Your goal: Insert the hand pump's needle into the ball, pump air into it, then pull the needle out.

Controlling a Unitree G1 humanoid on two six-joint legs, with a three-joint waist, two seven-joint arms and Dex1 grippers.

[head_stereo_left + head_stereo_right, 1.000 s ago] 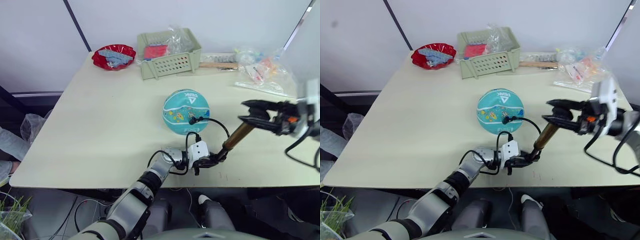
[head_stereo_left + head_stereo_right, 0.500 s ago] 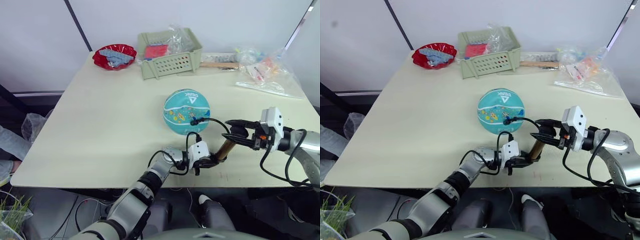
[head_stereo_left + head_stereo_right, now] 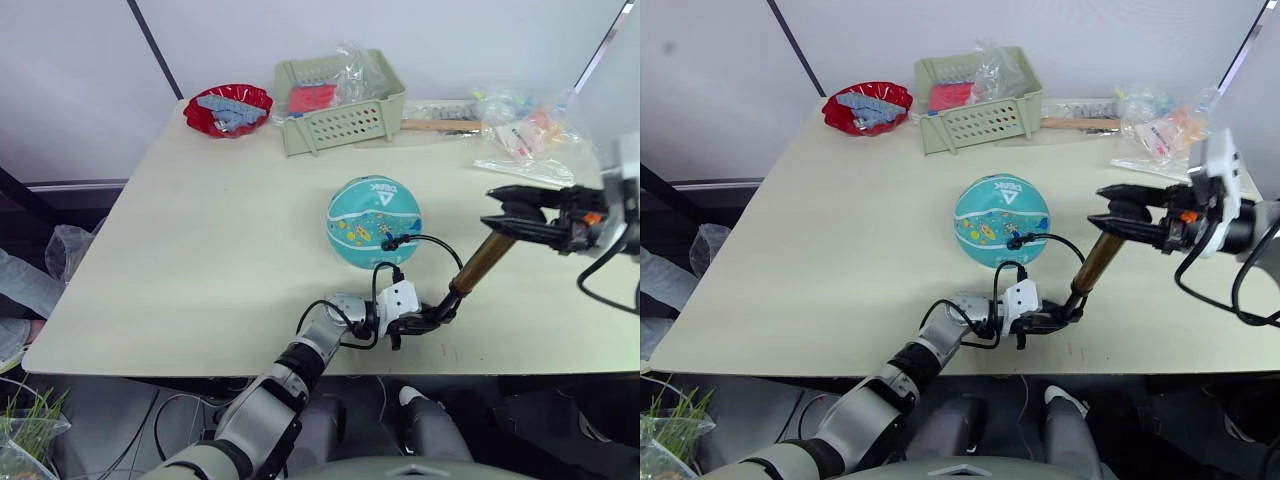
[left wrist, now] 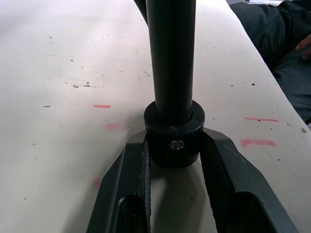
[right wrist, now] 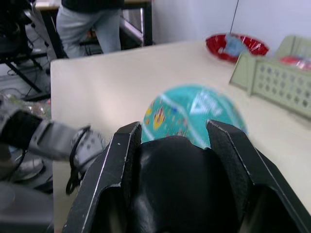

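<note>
The teal ball [image 3: 373,221] rests at the middle of the table. The hand pump [image 3: 478,268] leans up and to the right from the table's front edge. My left gripper [image 3: 425,322] is shut on its black lower end cap [image 4: 175,141], low on the table. My right gripper [image 3: 498,208] is shut on the black T-handle [image 5: 184,194] at the top. The thin black hose [image 3: 435,243] loops from the pump's base to the ball's front side, where its tip [image 3: 386,243] touches the ball. The needle itself is too small to make out.
A red bowl [image 3: 228,110] and a green basket [image 3: 340,105] stand at the table's back. Plastic bags [image 3: 530,145] and a wooden stick [image 3: 440,125] lie at the back right. A person [image 5: 92,19] stands to the left of the table. The table's front edge is close below my left gripper.
My right gripper pushed the handle down toward the left gripper half a second ago, and has now drawn it back up and to the right. The ball and left gripper stayed put.
</note>
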